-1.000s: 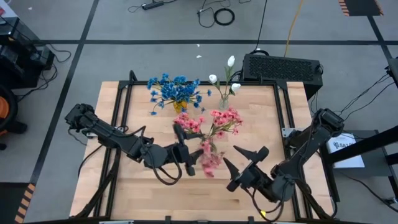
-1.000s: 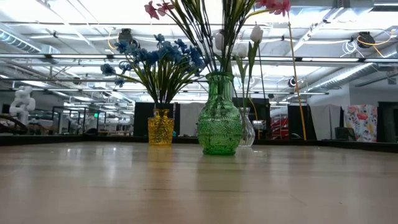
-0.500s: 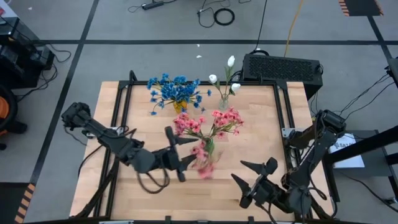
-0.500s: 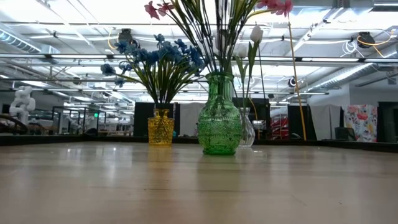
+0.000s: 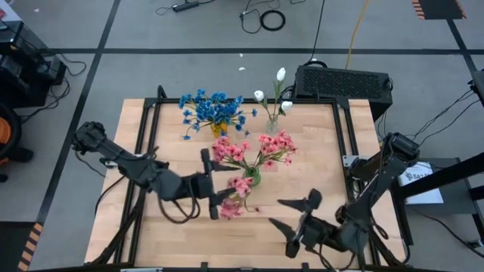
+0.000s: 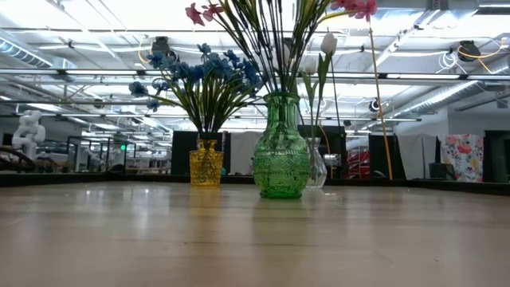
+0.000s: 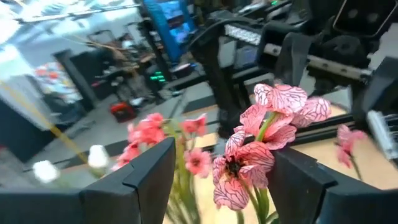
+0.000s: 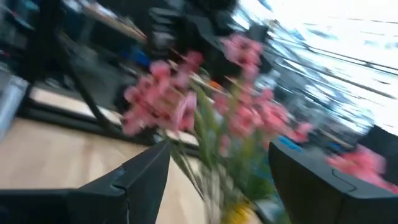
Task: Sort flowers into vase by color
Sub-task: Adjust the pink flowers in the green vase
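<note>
A green vase (image 6: 280, 151) near the table's middle (image 5: 253, 176) holds pink flowers (image 5: 265, 145). One pink sprig (image 5: 236, 190) leans out of it toward the near left, and its bloom (image 7: 261, 143) stands between the fingers of my open left gripper (image 5: 221, 185). A yellow vase (image 6: 205, 163) at the far left holds blue flowers (image 5: 214, 109). Behind the green vase, a clear vase (image 6: 317, 171) holds white buds (image 5: 272, 102). My right gripper (image 5: 276, 213) stands open and clear, near right of the green vase, pointing at the pink flowers (image 8: 205, 106). My left gripper comes level from the table's left, its open fingers (image 7: 146, 177) on either side of the leaning sprig's bloom. I cannot tell whether either finger touches a petal or the stem (image 7: 249, 208).
A black box (image 5: 344, 81) sits just beyond the table's far right corner. Dark rails (image 5: 144, 143) run along the table's left and right sides. Bare wood (image 6: 255, 239) stretches in front of the vases toward the near edge.
My left gripper has drawn back from the green vase toward the table's left edge, rising a little. The leaning pink sprig's bloom has swung the same way, farther out from the vase. My right gripper has turned and shifted slightly toward the near edge.
</note>
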Controlling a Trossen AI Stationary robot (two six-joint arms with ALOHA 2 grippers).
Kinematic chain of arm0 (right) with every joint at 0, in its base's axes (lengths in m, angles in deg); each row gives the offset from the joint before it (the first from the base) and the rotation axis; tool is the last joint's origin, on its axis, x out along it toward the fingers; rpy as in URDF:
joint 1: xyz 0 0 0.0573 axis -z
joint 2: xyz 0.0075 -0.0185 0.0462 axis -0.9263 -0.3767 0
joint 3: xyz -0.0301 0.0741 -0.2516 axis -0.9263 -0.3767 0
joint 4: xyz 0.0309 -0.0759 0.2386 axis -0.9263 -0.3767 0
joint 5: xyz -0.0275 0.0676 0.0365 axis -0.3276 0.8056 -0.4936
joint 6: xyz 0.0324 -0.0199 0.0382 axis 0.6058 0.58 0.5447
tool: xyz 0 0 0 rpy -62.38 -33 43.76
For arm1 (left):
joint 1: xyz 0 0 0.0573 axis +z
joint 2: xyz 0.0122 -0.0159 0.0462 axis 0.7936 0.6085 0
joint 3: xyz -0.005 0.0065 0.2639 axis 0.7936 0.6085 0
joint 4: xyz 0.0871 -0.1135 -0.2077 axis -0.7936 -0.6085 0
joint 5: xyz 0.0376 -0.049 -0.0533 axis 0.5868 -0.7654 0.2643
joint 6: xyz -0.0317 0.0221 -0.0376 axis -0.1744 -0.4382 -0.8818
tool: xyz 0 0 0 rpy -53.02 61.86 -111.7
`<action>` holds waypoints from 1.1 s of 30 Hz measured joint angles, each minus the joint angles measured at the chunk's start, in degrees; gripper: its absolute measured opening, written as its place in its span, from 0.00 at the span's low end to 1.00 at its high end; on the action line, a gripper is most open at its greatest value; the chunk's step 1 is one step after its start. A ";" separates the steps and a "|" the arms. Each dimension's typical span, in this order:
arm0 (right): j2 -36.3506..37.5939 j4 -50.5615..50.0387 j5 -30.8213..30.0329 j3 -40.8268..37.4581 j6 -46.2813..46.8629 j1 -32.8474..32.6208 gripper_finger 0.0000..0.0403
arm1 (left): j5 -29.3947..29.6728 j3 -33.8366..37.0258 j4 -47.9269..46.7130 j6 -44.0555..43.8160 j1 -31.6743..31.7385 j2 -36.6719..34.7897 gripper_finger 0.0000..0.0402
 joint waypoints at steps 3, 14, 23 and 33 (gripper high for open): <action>0.00 0.27 5.19 0.00 3.45 2.83 0.66 | -4.20 0.00 -0.31 -2.64 2.35 0.00 0.58; 0.00 -8.41 9.05 0.04 17.65 13.97 0.66 | -15.67 0.00 -6.00 -8.60 6.70 0.00 0.59; 0.00 -14.24 5.00 0.04 20.52 15.21 0.66 | -17.83 0.02 -13.08 -9.23 6.57 -0.71 0.75; 0.00 -13.44 -0.75 0.04 16.12 13.37 0.66 | -17.89 0.04 -12.87 -9.18 4.60 -3.72 0.92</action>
